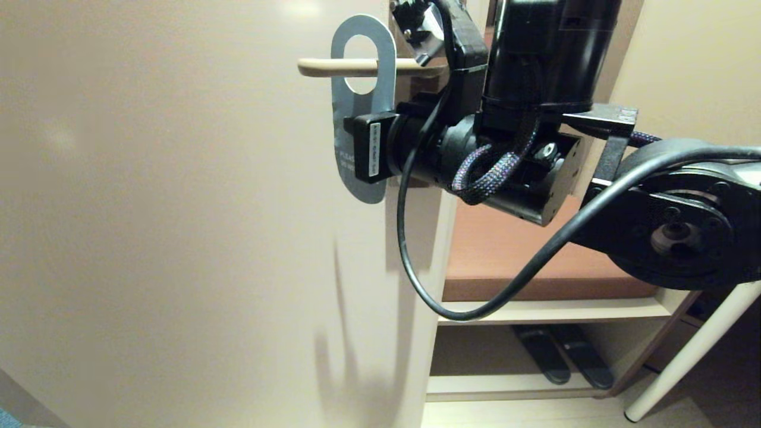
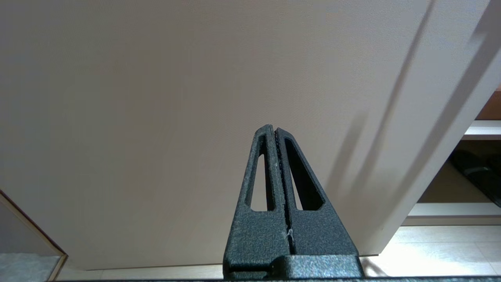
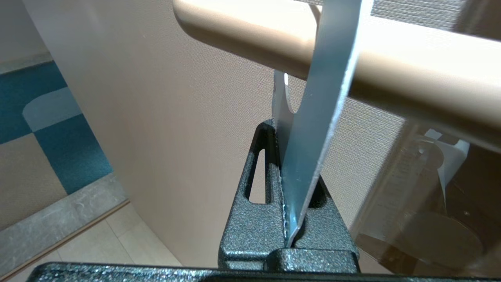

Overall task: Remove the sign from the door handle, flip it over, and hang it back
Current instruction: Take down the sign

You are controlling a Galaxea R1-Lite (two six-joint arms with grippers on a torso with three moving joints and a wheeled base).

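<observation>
- The right gripper (image 3: 282, 156), a black textured two-finger clamp, is pinching the thin blue-grey rounded oblong card sign (image 1: 364, 77) edge-on by its lower part.
- The sign is hanging with its oval hole threaded over the slim cream-beige lever door handle (image 1: 333, 67), just beside the beige door (image 1: 178, 208).
- The left gripper (image 2: 276, 133) is idling low near the door, fingers pressed together and empty.
- Risk: sliding the card toward the lever's free end at an angle could be snagging the hole's rim, bending the card or twisting it out of the grip.
- The arm is hiding the handle's plate and most of the sign's lettering.
</observation>
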